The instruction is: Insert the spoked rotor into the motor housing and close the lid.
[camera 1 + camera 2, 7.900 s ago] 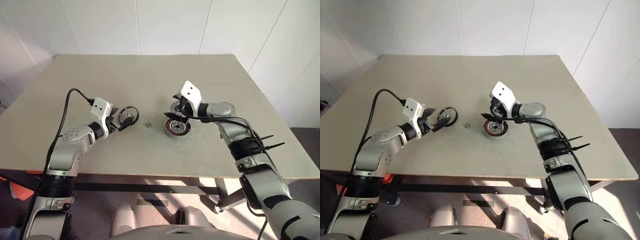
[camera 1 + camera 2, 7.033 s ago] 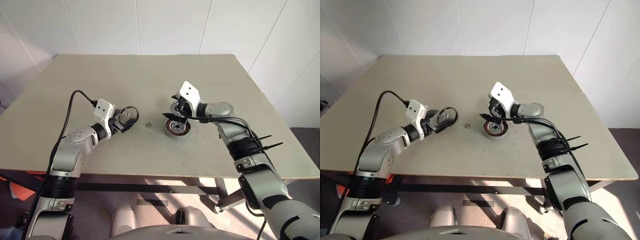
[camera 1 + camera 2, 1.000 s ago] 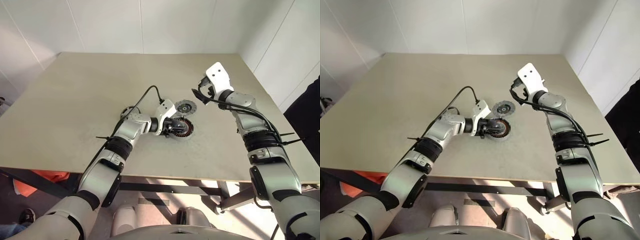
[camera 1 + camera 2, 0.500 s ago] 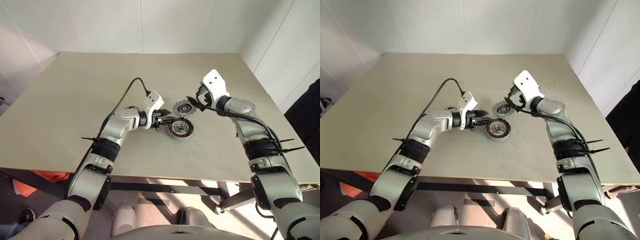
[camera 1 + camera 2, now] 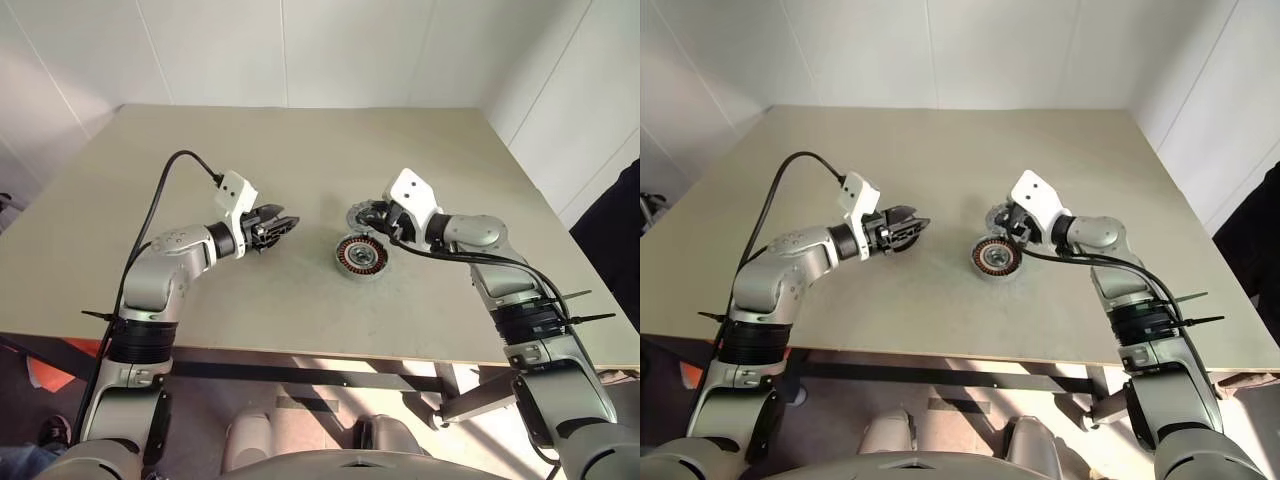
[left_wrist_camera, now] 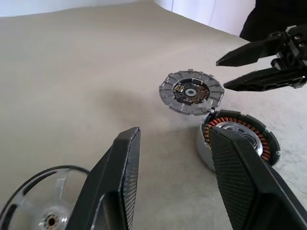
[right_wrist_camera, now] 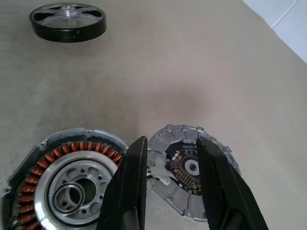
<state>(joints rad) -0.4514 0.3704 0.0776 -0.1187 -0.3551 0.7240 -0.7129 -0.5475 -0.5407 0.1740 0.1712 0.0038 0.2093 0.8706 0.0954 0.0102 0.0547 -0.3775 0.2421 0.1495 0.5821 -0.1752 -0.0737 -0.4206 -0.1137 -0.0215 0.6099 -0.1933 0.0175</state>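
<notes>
The right gripper (image 7: 168, 182) is reaching with parted, empty jaws over the lid (image 7: 192, 182) lying beside the motor housing (image 5: 361, 256); the left gripper (image 5: 278, 226) is hovering open above the spoked rotor (image 7: 67, 22); inserting it probably comes next.

Beige table (image 5: 300, 150), white panelled walls (image 5: 300, 50), sunlit floor patch below (image 5: 330, 365)
</notes>
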